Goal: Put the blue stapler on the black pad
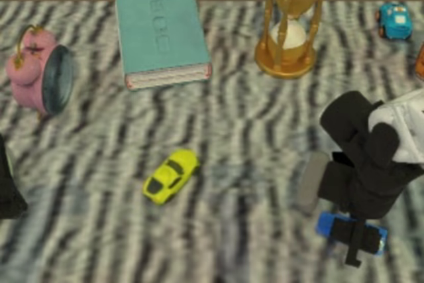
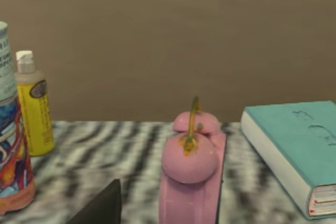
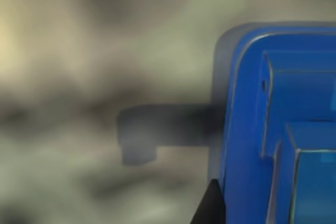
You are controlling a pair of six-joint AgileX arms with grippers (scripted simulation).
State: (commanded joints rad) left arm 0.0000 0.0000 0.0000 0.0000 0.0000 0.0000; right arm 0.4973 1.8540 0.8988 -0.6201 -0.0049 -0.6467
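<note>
The blue stapler (image 1: 326, 224) lies at the near right of the table, its middle covered from above by my right gripper (image 1: 358, 238). That gripper reaches down over it with its jaws across the stapler's width, shut on it. In the right wrist view the blue stapler (image 3: 283, 129) fills the side of the picture, and one dark finger (image 3: 212, 205) rests against its edge. A corner of the black pad shows in the top view, just behind the stapler. My left gripper (image 1: 8, 190) stays parked at the table's left edge.
A yellow toy car (image 1: 171, 175) sits mid-table. A teal book (image 1: 160, 34), a golden hourglass (image 1: 291, 18) and a pink alarm clock (image 1: 40, 71) stand along the back. A teal-blue toy car (image 1: 394, 20) is at the far right. A yellow bottle (image 2: 34, 108) stands at the left.
</note>
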